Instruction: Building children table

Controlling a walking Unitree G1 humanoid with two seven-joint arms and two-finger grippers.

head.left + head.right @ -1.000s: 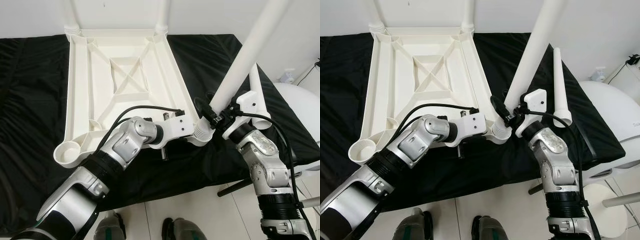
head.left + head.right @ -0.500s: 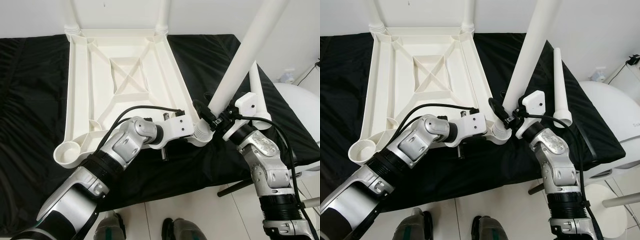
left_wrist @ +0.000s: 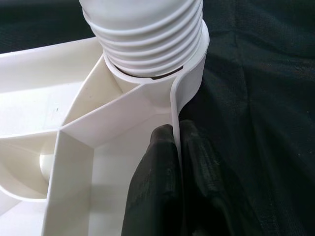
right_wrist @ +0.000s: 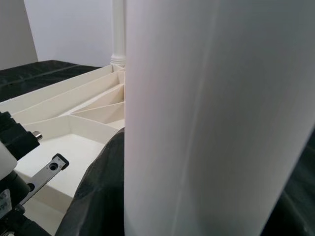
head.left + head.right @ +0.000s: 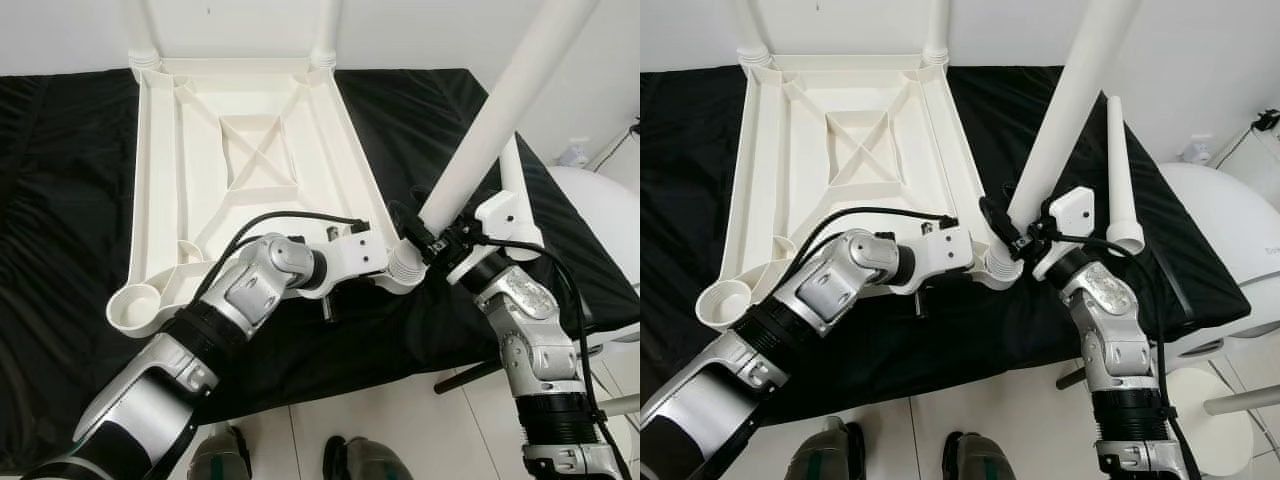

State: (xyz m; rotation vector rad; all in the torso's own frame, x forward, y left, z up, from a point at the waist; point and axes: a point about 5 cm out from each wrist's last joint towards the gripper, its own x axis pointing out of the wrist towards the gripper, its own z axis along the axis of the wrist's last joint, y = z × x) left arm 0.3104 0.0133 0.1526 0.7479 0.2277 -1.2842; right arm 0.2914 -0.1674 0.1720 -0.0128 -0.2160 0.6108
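Head views look down; wrist views close on table (image 5: 250,150).

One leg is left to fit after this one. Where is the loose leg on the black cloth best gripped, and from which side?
Probably at mid-shaft of the loose leg, from above: it lies flat on the black cloth, tapered, thin end away from the robot. Its wide threaded end should stay free for the table top's socket.

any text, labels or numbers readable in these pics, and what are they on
None readable anywhere.
Upturned tabletop: plain white plastic, no marks.
Leg held by the right tool, and the loose leg on the black cloth: blank.
Left tool, shut on the tabletop's rim: plain black.
White object at the far right: a faint grey mark at the picture's edge, cut off and too small to read.
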